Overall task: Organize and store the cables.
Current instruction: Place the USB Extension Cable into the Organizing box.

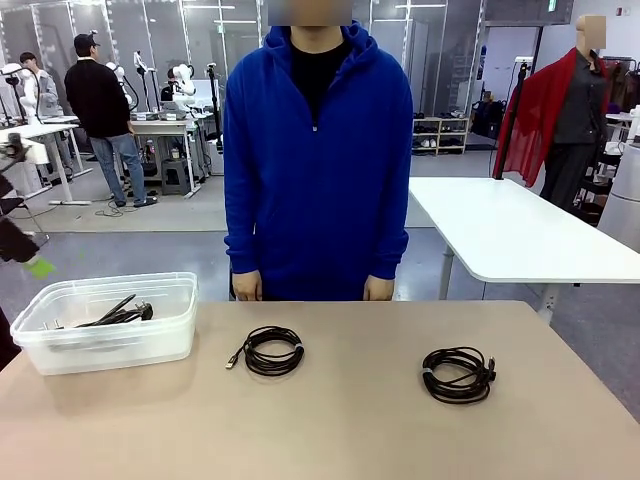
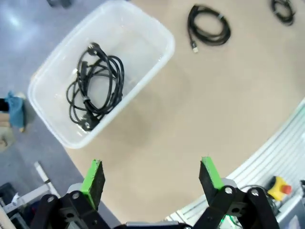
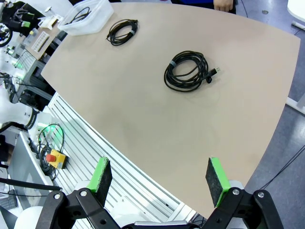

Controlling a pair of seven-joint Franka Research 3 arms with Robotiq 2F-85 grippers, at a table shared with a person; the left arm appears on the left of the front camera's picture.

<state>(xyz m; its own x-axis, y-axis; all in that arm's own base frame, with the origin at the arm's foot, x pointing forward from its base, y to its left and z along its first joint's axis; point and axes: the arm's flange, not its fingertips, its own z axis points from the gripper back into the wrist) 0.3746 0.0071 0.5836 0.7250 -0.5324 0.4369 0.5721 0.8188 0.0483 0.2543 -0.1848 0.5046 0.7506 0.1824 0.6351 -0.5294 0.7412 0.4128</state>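
Note:
Two black cable coils lie on the tan table [image 1: 350, 420]: one with a small plug near the middle [image 1: 272, 351] [image 2: 208, 26] [image 3: 122, 31], and a thicker one to the right [image 1: 458, 374] [image 2: 283, 9] [image 3: 188, 71]. More cables lie loosely wound inside the clear plastic bin [image 1: 110, 285] [image 2: 162, 33] [image 3: 102, 16] at the left. My left gripper [image 2: 152, 179] hangs open, high above the table's near edge beside the bin. High over the table's near right corner, my right gripper [image 3: 159, 179] is open too. Neither holds anything.
A person in a blue hoodie stands at the far edge, both hands [image 1: 247, 287] [image 1: 378, 290] resting by the table. A red stop button [image 2: 281, 188] [image 3: 52, 157] sits below the near edge. A white table [image 1: 520, 230] stands behind at the right.

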